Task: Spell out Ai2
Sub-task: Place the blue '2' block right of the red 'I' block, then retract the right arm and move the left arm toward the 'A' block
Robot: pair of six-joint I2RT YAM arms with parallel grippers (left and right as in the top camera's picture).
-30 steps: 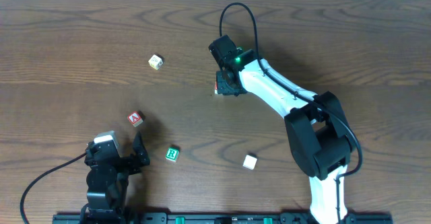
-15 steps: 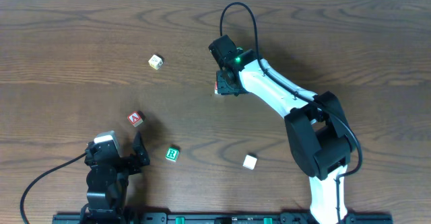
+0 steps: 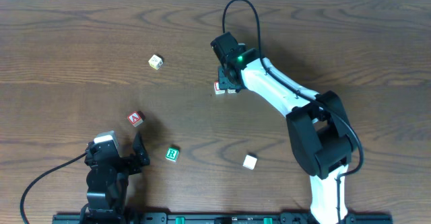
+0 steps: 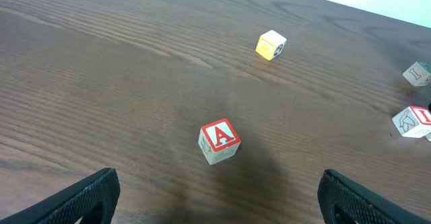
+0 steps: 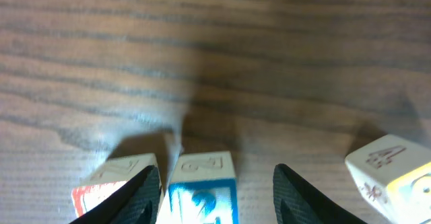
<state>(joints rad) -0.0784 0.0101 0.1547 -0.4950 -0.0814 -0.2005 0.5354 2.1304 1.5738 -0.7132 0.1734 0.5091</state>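
A red-topped A block lies at the left of the wooden table, in front of my left gripper, which is open and empty; it also shows in the left wrist view, ahead of the jaws. My right gripper is at the upper middle. In the right wrist view its open jaws straddle a blue 2 block, with a gap on the right. A red-and-white block sits against the 2 block's left side and shows overhead.
A cream-yellow block lies at the upper left. A green R block and a white block lie near the front. A white block marked 4 sits right of the right jaws. The right arm's cable loops above it.
My right gripper has shifted slightly up, uncovering more of the red-and-white block. The left arm and the other blocks have not moved.
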